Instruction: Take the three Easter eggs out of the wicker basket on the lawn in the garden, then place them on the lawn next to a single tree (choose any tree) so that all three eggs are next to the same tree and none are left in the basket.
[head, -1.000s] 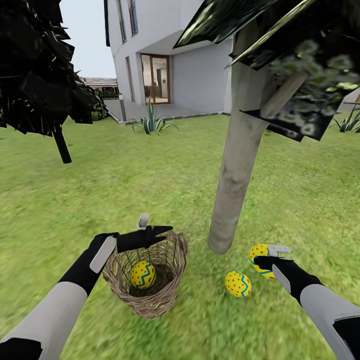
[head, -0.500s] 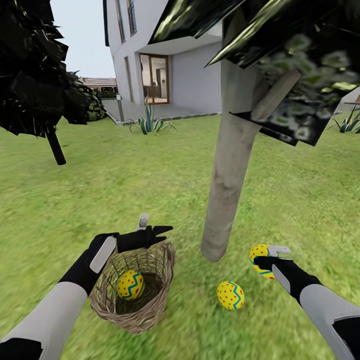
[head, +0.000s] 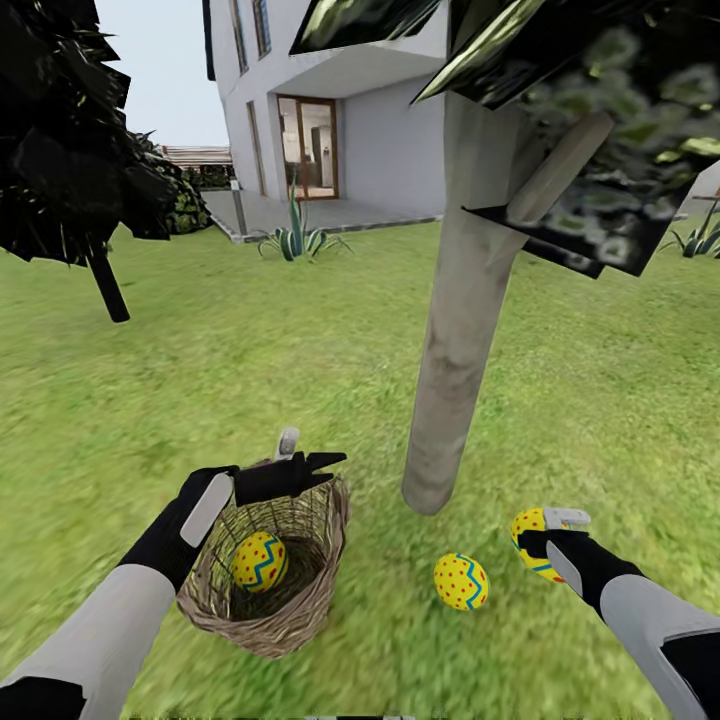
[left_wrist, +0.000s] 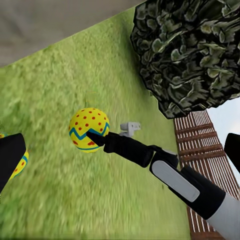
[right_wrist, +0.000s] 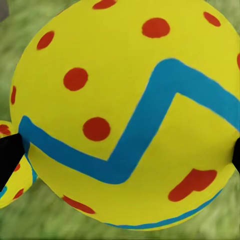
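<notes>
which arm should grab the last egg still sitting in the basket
Left, likely. The left gripper hangs empty right over the wicker basket holding that egg. The right gripper is across the tree, jaws shut on another egg.

no words, labels, brands or numbers can be read anywhere. the eggs (head: 461, 581) carry only red dots and a blue zigzag band, not writing, and the house (head: 330, 110) far behind shows bare walls with no sign.
</notes>
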